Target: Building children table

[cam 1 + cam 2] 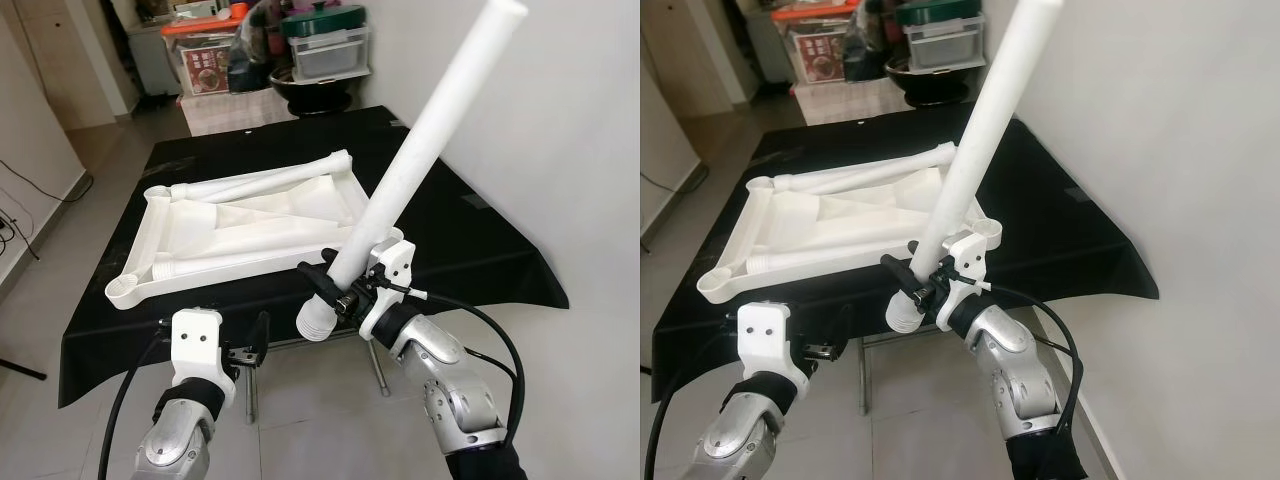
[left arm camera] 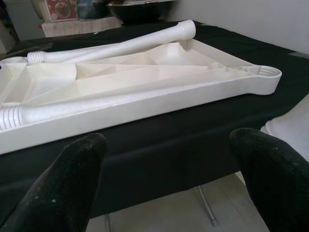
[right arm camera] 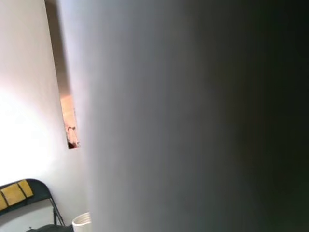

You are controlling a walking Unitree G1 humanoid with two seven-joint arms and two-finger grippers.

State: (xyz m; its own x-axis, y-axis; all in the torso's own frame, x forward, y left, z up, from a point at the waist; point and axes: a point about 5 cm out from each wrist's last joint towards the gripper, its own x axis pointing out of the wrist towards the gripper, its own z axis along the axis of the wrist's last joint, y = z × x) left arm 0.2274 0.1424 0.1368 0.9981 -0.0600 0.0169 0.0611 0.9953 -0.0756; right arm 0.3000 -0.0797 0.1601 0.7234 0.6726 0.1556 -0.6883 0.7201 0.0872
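Leg point(image 1: 420, 150) slants up from right tool point(image 1: 335, 285), above tabletop point(image 1: 250, 225).

Shiny silver arms, white plastic wrist blocks, long black pincer fingers point(image 2: 72, 179) (rounded tips), black cables looping off both.

Home room: tiled floor point(image 1: 90, 170), stacked storage boxes point(image 1: 325, 45).

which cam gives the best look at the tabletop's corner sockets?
Left eye view: the whole upturned tabletop lies on the black cloth, sockets visible at its corners. Right eye view shows much the same, with the leg held in the right hand crossing it. Left wrist view shows one near socket close up. Right wrist view: just the leg.
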